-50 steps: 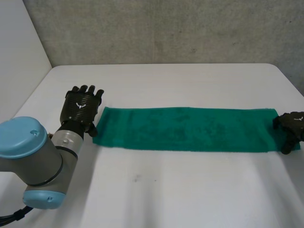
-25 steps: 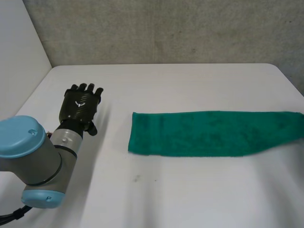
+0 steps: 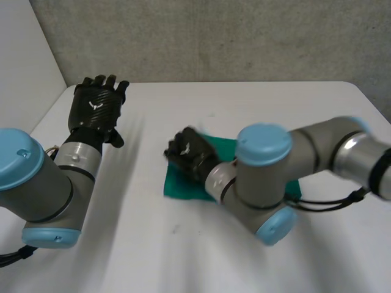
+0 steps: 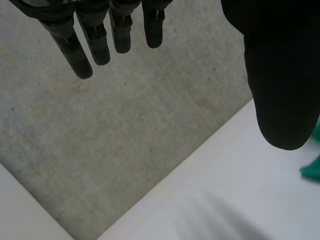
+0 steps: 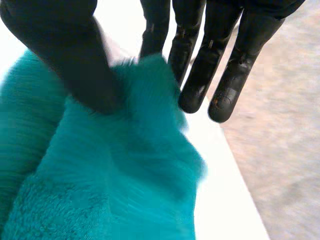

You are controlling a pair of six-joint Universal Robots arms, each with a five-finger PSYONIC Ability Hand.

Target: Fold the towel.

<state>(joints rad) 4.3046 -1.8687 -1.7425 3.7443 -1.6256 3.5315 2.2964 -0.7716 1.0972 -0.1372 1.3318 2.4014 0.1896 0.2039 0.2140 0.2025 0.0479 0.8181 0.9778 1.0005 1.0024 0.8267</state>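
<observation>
Here, one towel (image 3: 181,187), right hand (image 3: 190,155) pinching it, left hand (image 3: 95,108) splayed

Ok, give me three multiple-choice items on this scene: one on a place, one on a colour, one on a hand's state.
1. Where over the table is the right hand?
A. over the towel's left end
B. at the far right corner
C. at the near left edge

2. What colour is the towel?
A. red
B. green
C. white

3. How is the left hand?
A. open, holding nothing
B. pinching the towel
C. pressed flat on the towel

Answers: 1 A, the head view shows it above that end. 2 B, the cloth is green. 3 A, its fingers are straight, clear of the cloth.
</observation>
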